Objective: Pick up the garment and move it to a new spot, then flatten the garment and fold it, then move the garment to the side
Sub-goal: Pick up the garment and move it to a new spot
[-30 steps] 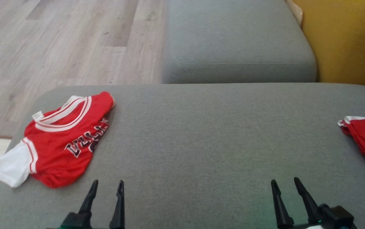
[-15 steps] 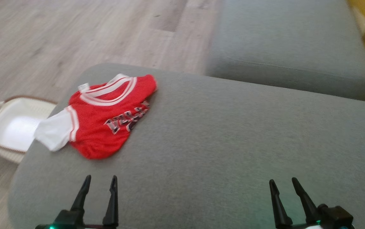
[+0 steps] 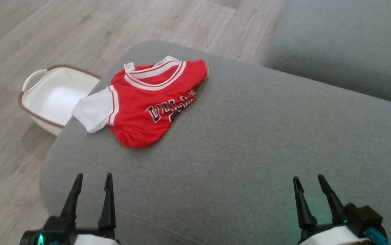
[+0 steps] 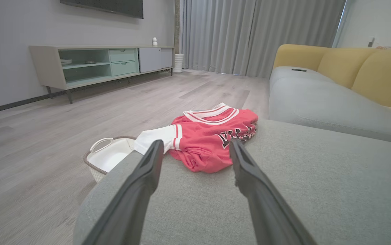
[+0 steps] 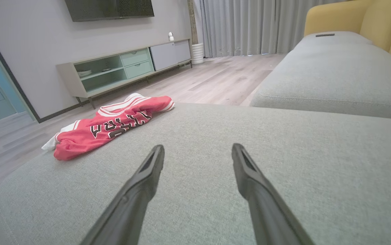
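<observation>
Dark fingers spread wide and holding nothing, the left tool (image 3: pixel 93 175) sits at the lower left of the head view and the right tool (image 3: pixel 308 177) at the lower right, both over the grey sofa cushion (image 3: pixel 249 143). Up the frame from the left tool, well apart from it, the red garment (image 3: pixel 147 102) with white trim lies crumpled at the cushion's upper-left corner, one white sleeve reaching the edge. Beyond that edge, a cream basket (image 3: pixel 45 81) stands on the wooden floor (image 3: pixel 11 34).
</observation>
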